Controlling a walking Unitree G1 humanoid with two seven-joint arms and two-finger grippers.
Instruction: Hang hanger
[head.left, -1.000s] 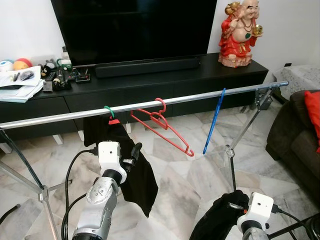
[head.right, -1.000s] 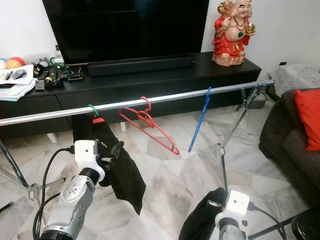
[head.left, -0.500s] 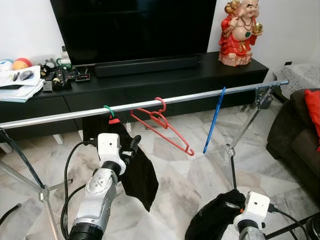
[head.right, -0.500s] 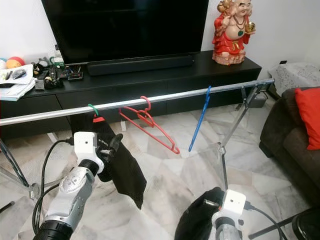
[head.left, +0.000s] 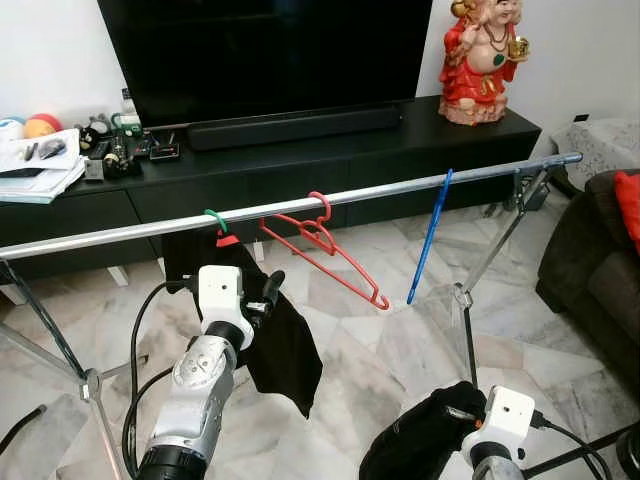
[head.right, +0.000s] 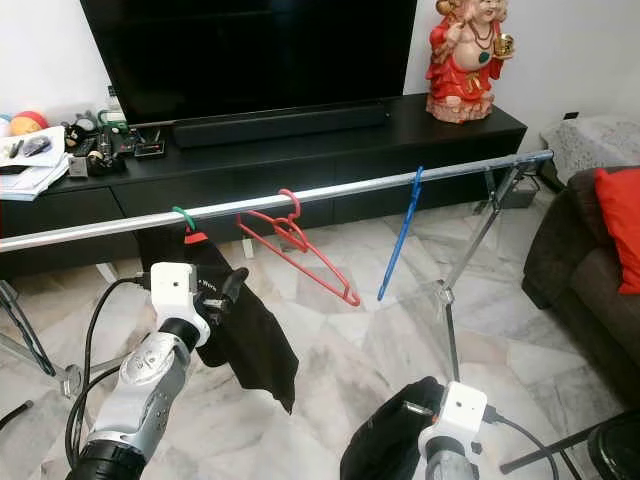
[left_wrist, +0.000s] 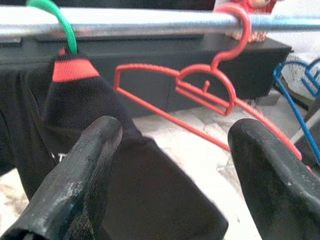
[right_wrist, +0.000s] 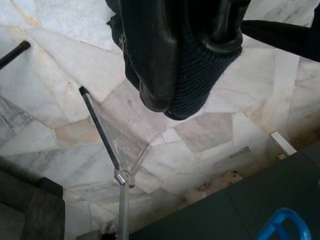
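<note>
- Left wrist view: left gripper (left_wrist: 170, 165) fingers spread wide, holding nothing, at the black garment (left_wrist: 90, 145) on the green hanger (left_wrist: 60, 25).
- Green hanger's hook sits over the metal rail (head.left: 300, 208); that item judged hung.
- Right gripper (right_wrist: 192, 55) fingers pressed onto a dark knitted garment (head.left: 425, 440), held low above the marble floor (head.right: 340, 350).
- Red hanger (head.left: 325, 245) and blue hanger (head.left: 430, 235) hang bare on the rail.
- Remaining, as judged: hanging the held garment.

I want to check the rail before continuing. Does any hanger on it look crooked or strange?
Yes. The red hanger hangs tilted, its long arm slanting down toward the floor. The blue hanger is turned edge-on, almost across the rail. The green hanger carries a black garment that hangs bunched and lopsided.
</note>
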